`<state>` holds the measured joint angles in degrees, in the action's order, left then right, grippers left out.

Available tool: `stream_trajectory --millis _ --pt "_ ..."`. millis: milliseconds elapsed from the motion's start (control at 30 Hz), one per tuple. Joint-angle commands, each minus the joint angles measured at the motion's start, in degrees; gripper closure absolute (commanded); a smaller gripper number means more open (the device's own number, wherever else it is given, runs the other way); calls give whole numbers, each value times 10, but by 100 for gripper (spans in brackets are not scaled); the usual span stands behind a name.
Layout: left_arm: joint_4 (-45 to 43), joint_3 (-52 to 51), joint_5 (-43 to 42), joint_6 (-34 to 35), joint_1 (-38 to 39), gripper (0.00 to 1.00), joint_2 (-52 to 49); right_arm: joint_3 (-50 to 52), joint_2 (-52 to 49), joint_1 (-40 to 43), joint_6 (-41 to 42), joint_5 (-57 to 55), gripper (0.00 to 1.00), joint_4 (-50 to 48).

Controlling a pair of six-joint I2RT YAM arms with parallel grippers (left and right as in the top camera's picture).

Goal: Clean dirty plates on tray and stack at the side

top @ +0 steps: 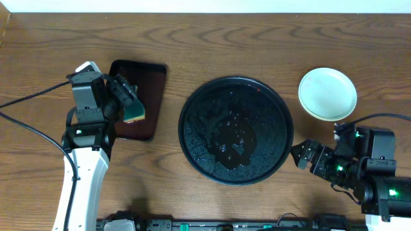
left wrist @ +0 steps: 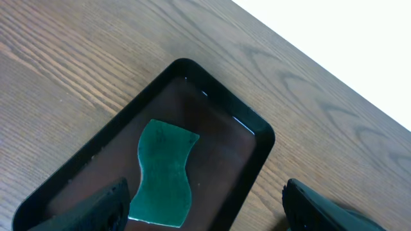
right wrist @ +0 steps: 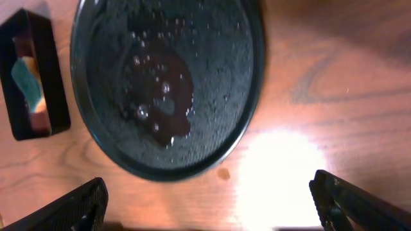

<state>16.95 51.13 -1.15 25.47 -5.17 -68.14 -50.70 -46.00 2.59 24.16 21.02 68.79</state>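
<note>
The round black tray [top: 190,106] sits mid-table, wet and speckled, with a dark puddle [right wrist: 160,90] near its middle and no plate on it. A pale mint-white plate [top: 327,94] rests on the table at the tray's upper right and looks clean; I cannot tell whether others lie under it. My right gripper [top: 304,156] is raised beside the tray's right rim [right wrist: 253,96]. It stands open [right wrist: 209,205] over bare wood with nothing between its fingers. My left gripper [top: 123,95] hovers open [left wrist: 209,208] over a green sponge [left wrist: 164,173].
The sponge [top: 135,114] lies in a small rectangular dark brown tray [top: 154,70] left of the black tray. That brown tray [right wrist: 54,96] also shows in the right wrist view. A black cable [top: 26,128] crosses the table at the far left.
</note>
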Motion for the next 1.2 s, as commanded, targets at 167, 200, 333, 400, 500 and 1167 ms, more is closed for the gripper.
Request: stream_trajectory --millis 167,200,333,400,500,1167 --pt "2 1 2 -1 -2 23 -1 9 3 -15 -11 -5 1 2" --pt "2 1 3 -1 -2 23 -1 14 7 -19 -11 -13 1 -8" --pt "2 1 3 -1 -2 23 -1 88 79 -32 -11 -14 1 -138" --pt "2 1 3 -1 -2 23 -1 150 144 -36 -11 -8 1 -241" --pt "2 1 3 -1 -2 23 -1 254 250 -38 -23 -9 1 -400" --pt "2 1 2 -1 -2 23 -1 504 457 -37 -97 -145 1 -650"
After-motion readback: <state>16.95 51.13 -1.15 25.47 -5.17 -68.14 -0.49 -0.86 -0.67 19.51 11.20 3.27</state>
